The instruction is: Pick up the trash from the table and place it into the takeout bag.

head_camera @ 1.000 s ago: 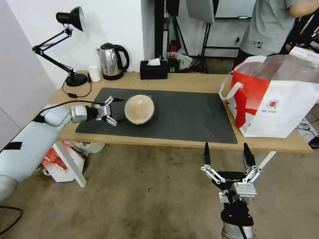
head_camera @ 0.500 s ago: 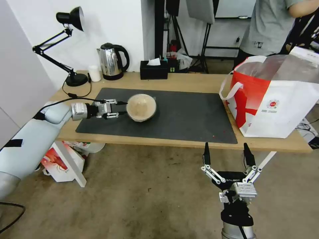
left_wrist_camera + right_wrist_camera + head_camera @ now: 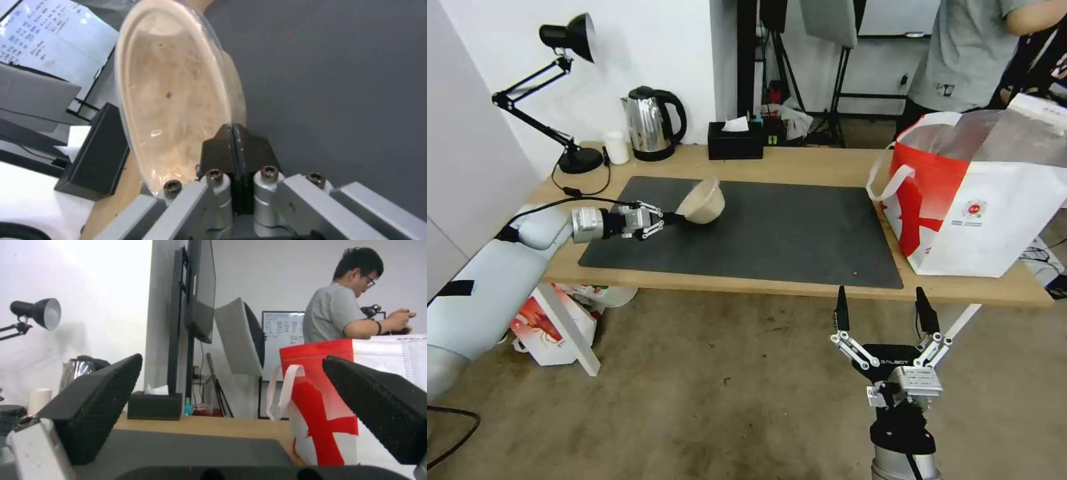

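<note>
Left gripper (image 3: 675, 217) pinching rim of round beige-filled bowl (image 3: 702, 201), bowl tipped up over the mat.

Head view: bowl held at the far-left part of the dark grey mat (image 3: 800, 233) on the table (image 3: 800, 163), tilted steeply, its underside toward the camera and its open face turned toward the back wall. Left wrist view: black fingertips (image 3: 222, 146) pressed together on the bowl's (image 3: 169, 93) rim, beige film inside under a clear cover, grey mat (image 3: 338, 73) behind. Right gripper (image 3: 884, 310) parked in front of the table, above its top, fingers spread wide, holding nothing. Takeout bag (image 3: 994, 220) stands upright at the table's right end, mouth open, well apart from the bowl. Kettle (image 3: 650, 123) and black tissue box (image 3: 735, 140) along the back edge.
</note>
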You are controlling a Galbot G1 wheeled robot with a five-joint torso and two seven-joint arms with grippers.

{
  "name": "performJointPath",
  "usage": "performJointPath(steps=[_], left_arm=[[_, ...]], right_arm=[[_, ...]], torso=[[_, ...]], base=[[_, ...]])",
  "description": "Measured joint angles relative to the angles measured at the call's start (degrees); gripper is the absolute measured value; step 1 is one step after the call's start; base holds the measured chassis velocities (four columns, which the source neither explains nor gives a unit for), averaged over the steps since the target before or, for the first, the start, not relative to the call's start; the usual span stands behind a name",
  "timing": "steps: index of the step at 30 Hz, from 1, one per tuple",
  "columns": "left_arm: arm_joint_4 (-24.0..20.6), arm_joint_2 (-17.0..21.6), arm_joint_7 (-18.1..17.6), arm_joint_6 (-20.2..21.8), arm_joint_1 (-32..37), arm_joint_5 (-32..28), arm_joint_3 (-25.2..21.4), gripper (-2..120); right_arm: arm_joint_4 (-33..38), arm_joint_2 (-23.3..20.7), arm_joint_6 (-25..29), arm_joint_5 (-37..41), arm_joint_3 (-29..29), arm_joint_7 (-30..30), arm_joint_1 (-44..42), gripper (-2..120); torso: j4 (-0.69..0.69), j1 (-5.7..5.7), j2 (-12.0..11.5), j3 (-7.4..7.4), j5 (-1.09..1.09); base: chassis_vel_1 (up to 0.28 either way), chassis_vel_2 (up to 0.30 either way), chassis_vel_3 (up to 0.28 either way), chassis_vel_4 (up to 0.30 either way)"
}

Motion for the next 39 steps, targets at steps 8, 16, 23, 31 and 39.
performJointPath(steps=[8, 16, 23, 31, 39], left_arm=[[0.0, 0.1, 0.8, 0.0, -0.2, -0.5, -0.1, 0], [-3.7, 2.1, 0.9, 1.6, -1.1, -8.0, -1.6, 0], [-10.5, 4.6, 0.4, 4.4, -1.0, -13.2, -0.5, 0], [-13.2, 5.4, -0.2, 5.6, -5.2, -14.0, 2.8, 0], [-14.2, 5.6, -0.4, 6.6, -11.4, -15.7, 8.5, 0]], right_arm=[[0.0, 0.0, 0.0, 0.0, 0.0, 0.0, 0.0, 100], [0.0, 0.0, 0.0, 0.0, 0.0, 0.0, 0.0, 100], [0.0, 0.0, 0.0, 0.0, 0.0, 0.0, 0.0, 100], [0.0, 0.0, 0.0, 0.0, 0.0, 0.0, 0.0, 100], [0.0, 0.0, 0.0, 0.0, 0.0, 0.0, 0.0, 100]], torso=[[0.00, 0.00, 0.0, 0.00, 0.00], [0.00, 0.00, 0.0, 0.00, 0.00], [0.00, 0.00, 0.0, 0.00, 0.00], [0.00, 0.00, 0.0, 0.00, 0.00], [0.00, 0.00, 0.0, 0.00, 0.01]], base=[[0.000, 0.000, 0.000, 0.000], [0.000, 0.000, 0.000, 0.000], [0.000, 0.000, 0.000, 0.000], [0.000, 0.000, 0.000, 0.000], [0.000, 0.000, 0.000, 0.000]])
